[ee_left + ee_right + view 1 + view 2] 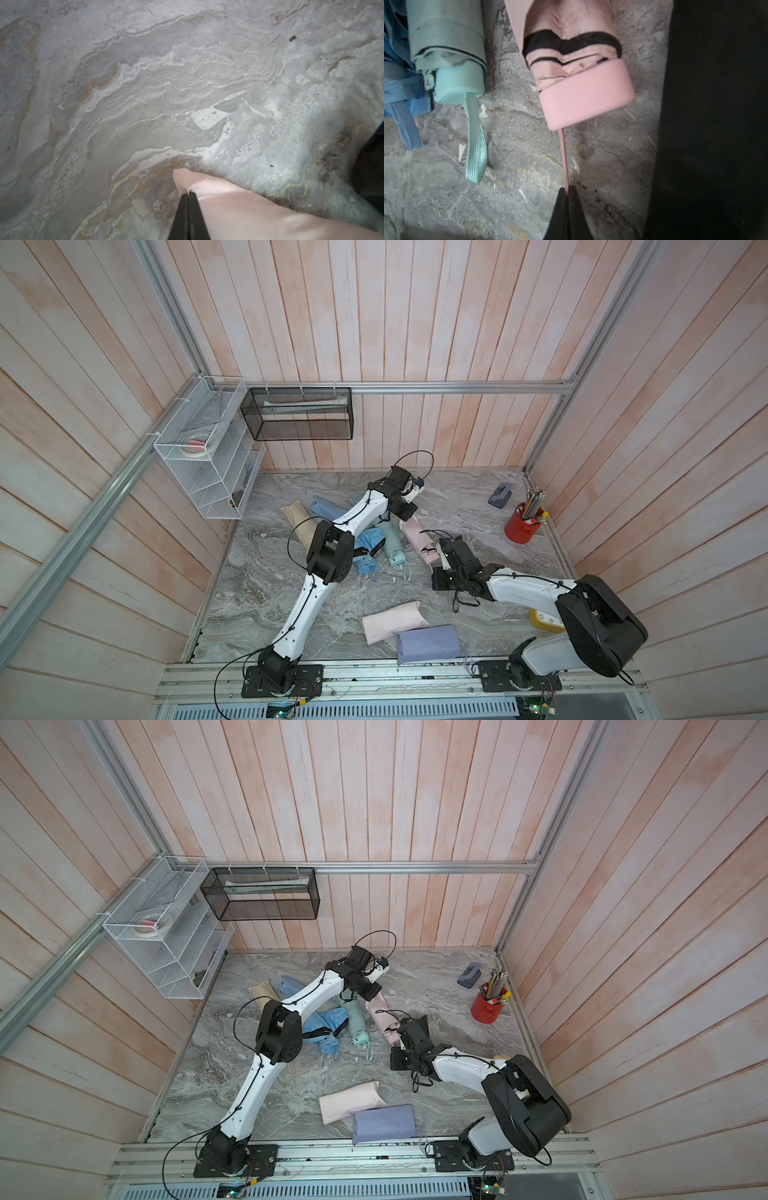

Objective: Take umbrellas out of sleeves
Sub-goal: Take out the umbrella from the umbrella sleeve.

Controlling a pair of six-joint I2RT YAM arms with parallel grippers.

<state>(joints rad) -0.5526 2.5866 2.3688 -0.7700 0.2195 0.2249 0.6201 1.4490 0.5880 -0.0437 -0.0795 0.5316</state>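
Umbrellas lie bunched in the middle of the worktop [457,506]; read them from your left. Farthest left is a beige sleeve [297,516]. Just beside it is a light blue sleeve [326,508], partly hidden under the left arm.

Next comes the light blue umbrella [368,547], out of any sleeve, its pleats loose. It lies against the mint umbrella [395,545], whose handle and cord point toward the near edge.

Right of that you have the pink umbrella [586,99]. Its handle and a stretch of pleated fabric with a black strap stick out of the pink sleeve [228,207]; the rest is inside. Your left end effector [188,194] is clenched on the far end of that sleeve, pinching a fold of the fabric. Your right end effector [568,191] is clenched on the pink wrist cord [563,155], which runs taut from the handle to the fingertips.

Toward the near edge a second pink sleeve [392,620] lies flat, with a lavender sleeve [428,641] overlapping its right corner. Far right, near the wall, stands a red cup [519,531] of pencils, well apart from the cluster.
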